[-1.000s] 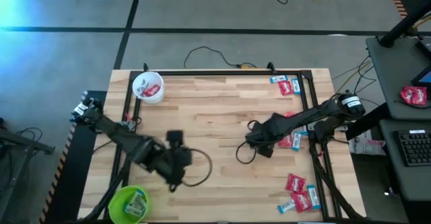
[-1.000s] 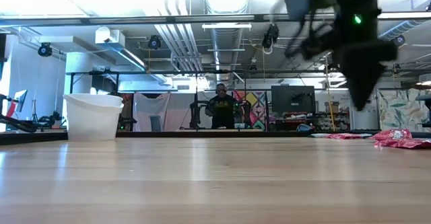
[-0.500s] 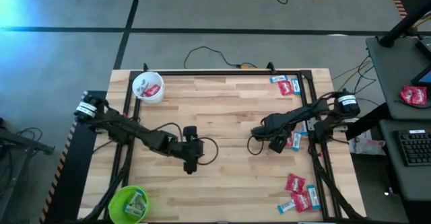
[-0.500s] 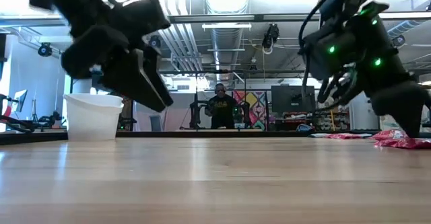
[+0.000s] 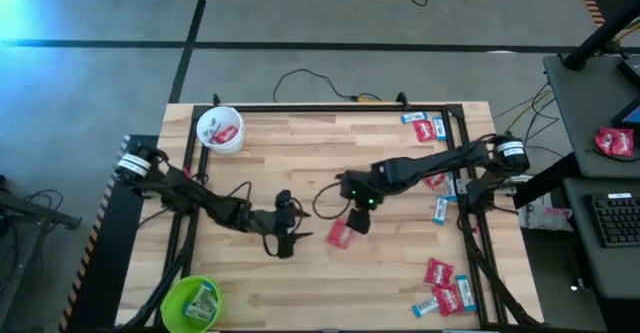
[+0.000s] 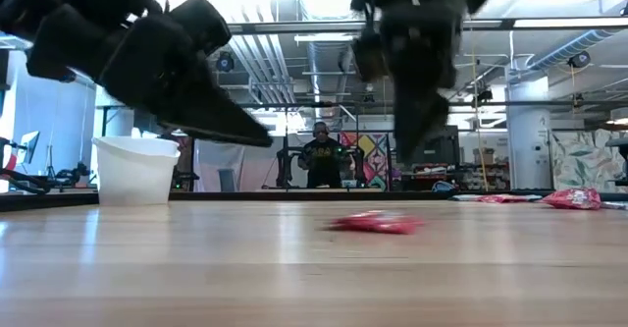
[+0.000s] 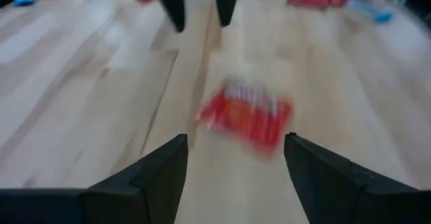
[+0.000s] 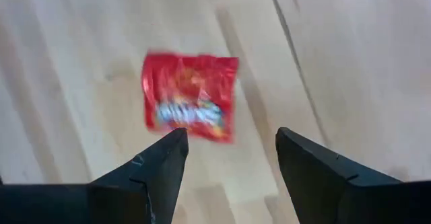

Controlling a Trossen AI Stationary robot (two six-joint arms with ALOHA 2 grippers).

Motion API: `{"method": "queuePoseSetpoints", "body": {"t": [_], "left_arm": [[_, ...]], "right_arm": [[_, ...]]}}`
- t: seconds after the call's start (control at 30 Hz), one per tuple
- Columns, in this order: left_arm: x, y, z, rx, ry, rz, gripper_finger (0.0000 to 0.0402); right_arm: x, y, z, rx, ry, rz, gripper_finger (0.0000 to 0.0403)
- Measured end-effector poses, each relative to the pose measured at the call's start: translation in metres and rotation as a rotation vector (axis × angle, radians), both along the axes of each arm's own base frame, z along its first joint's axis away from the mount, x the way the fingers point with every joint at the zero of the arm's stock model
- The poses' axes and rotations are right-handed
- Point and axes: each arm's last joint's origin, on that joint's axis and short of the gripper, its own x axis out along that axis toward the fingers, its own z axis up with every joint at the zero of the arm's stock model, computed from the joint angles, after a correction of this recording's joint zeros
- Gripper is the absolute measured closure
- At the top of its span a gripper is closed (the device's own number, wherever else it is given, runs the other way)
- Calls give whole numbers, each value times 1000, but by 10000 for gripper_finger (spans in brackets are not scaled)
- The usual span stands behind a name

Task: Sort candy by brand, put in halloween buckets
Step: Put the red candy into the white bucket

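Standing by the big wooden worktop (image 5: pixel 330 163), I see two dark arms reaching toward its middle. Near the far left corner sits the white bucket (image 5: pixel 220 129) with a bit of red candy inside. At the near left corner sits the lime green bucket (image 5: pixel 192 301) with some candy in it too.

At the middle, the left pincer (image 5: pixel 287 245) hangs just left of one red candy (image 5: pixel 341 233), and its two fingers stand apart with nothing between them. Just beside the far right of that same candy hangs the right pincer (image 5: pixel 357 219), fingers wide apart and holding nothing. It is above the worktop, not touching it.

That red candy lies flat on the wood between the two pincers. More red and light blue candies (image 5: pixel 445 289) lie in a bunch by the near right corner. Another small bunch (image 5: pixel 425 126) lies at the far right corner, and a few red and light blue pieces lie by the right edge.
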Motion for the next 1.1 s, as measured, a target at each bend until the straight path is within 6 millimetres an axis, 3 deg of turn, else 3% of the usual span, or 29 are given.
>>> {"method": "queuePoseSetpoints", "body": {"t": [0.2,0.43,0.57,0.87,1.1], "left_arm": [[12,-11,-18,7,34,-61,163],[19,-24,-39,110,78,84,140],[22,-32,-47,97,87,73,135],[35,-44,-70,9,42,105,134],[26,-38,-79,-15,19,184,152]], "right_arm": [[11,22,27,-57,-94,56,184],[6,51,25,-86,-83,86,184],[3,62,24,-115,-86,106,184],[-1,65,18,-137,-70,112,184],[-2,65,15,-142,-63,113,184]]}}
